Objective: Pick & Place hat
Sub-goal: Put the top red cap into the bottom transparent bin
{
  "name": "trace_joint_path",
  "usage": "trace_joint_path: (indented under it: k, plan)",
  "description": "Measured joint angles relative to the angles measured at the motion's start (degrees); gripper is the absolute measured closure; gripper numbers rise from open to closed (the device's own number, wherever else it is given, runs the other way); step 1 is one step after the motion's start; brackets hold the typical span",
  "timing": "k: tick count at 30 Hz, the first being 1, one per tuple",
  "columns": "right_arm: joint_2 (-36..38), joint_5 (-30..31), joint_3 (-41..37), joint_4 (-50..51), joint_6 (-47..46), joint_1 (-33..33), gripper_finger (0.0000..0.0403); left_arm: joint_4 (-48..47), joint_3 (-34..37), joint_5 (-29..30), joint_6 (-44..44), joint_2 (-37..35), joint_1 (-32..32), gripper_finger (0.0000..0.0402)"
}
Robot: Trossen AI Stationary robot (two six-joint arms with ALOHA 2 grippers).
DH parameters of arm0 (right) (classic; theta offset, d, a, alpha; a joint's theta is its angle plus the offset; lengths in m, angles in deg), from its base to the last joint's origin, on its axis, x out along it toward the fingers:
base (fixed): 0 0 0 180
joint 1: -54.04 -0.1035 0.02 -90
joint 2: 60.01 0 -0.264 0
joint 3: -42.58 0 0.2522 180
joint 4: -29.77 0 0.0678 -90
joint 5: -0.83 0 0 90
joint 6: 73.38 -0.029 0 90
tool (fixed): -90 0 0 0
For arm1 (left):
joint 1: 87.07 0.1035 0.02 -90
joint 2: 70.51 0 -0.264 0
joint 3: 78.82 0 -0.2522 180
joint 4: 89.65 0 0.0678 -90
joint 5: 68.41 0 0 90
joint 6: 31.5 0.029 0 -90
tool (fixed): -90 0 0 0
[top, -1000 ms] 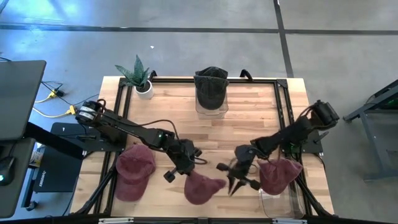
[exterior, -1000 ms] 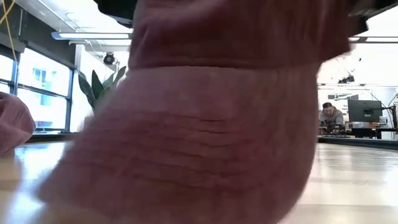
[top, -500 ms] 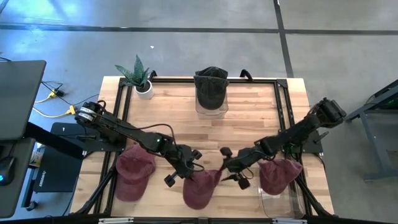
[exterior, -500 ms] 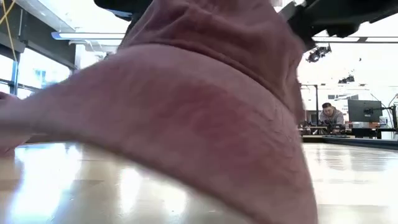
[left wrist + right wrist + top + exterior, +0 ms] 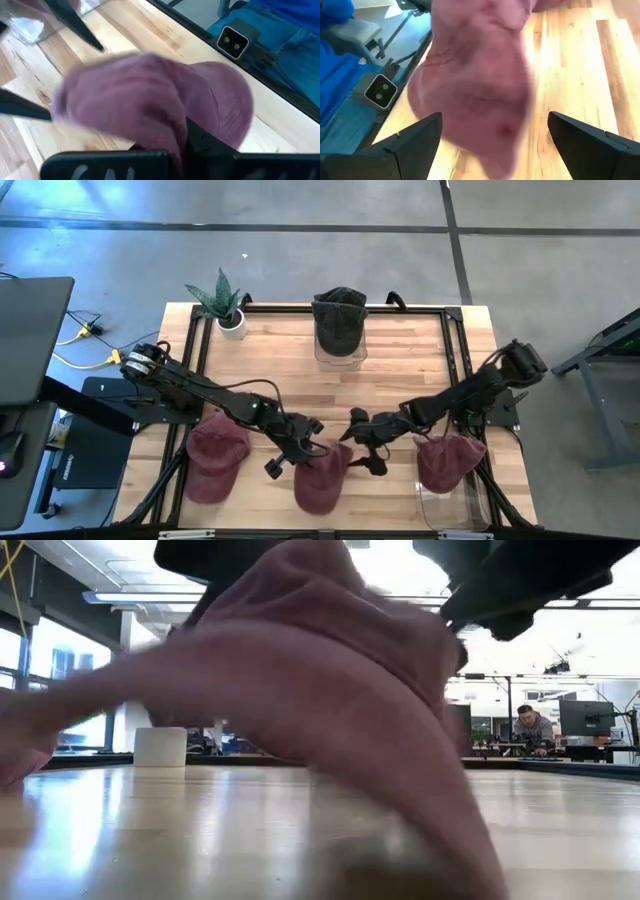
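Right wrist view first: the right gripper (image 5: 492, 145) stands with its two dark fingers spread wide at lower left and lower right of the frame, nothing between them but air, and the maroon hat (image 5: 480, 85) hanging just ahead, filling the centre. Over on the left wrist view, the left gripper (image 5: 175, 145) is clamped tight on that hat's fabric at the bottom of the frame, cloth bunched right where the fingers meet.

High view now: the hat (image 5: 322, 476) sits at lower centre of the table (image 5: 400, 380), near the front edge, the left gripper (image 5: 305, 448) on its upper left side and the right gripper (image 5: 365, 448) just beside its upper right.

Widening out: another maroon hat (image 5: 215, 455) lies at lower left, a third (image 5: 448, 460) at lower right over a clear stand (image 5: 440, 505). A dark hat (image 5: 339, 320) rests at upper centre, a potted plant (image 5: 222, 305) at upper left.

Handling call: this looks light and very floppy, the crown folding under its own weight, so a pinch on loose cloth will let it sag and swing. I'd say the brim or the stiffer front seam is the better hold.
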Motion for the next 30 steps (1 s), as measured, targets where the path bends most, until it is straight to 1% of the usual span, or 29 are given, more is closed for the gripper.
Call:
trace_joint_path:
  k: [1,3,5,7,12,14,16,18,21,23,26,30]
  plan:
    - [1.1,1.1,0.0,1.6,-0.3,-0.1,0.0046,-0.3,0.0,0.0,0.0,0.0,0.0,0.0401]
    - [3.3,5.4,0.0,5.5,-0.3,-0.7,0.0046,-0.6,0.0,0.0,0.0,0.0,0.0,0.0401]
    - [4.3,9.3,0.0,5.7,0.7,-1.0,0.0046,-0.4,0.0,0.1,0.0,0.0,0.0,0.0401]
    - [4.1,8.3,-0.1,4.5,2.0,-0.8,0.0045,0.0,0.0,0.1,0.1,0.0,0.0,0.0401]
    - [-2.0,-2.5,-0.1,-7.9,4.2,1.4,0.0045,0.1,0.0,1.9,0.2,0.0,0.0,0.0401]
    - [-5.1,-8.7,-0.1,-13.4,4.5,2.3,0.0045,0.1,0.0,3.1,0.2,0.0,0.0,0.0401]
    - [-7.8,-15.7,-0.1,-20.2,3.3,2.9,0.0047,0.0,0.0,4.7,0.2,0.0,0.0,0.0401]
    - [-9.2,-19.8,-0.1,-24.3,1.0,3.1,0.0058,-0.4,0.0,5.9,0.2,0.0,0.0,0.0401]
    - [-9.8,-19.9,-0.1,-25.4,-1.6,2.8,0.0099,-0.7,0.0,7.3,0.2,0.0,0.0,0.0401]
    - [-9.8,-17.2,-0.1,-25.2,-2.7,2.5,0.0142,-1.7,0.0,7.9,0.2,0.0,0.0,0.0401]
    - [-9.8,-16.0,-0.1,-25.2,-4.8,1.6,0.0227,-3.4,0.0,7.9,-0.3,0.0,0.0,0.0401]
    - [-9.3,-18.1,-0.1,-25.2,-4.4,0.0,0.0360,-5.2,0.0,7.8,-1.4,0.0,0.0,0.0401]
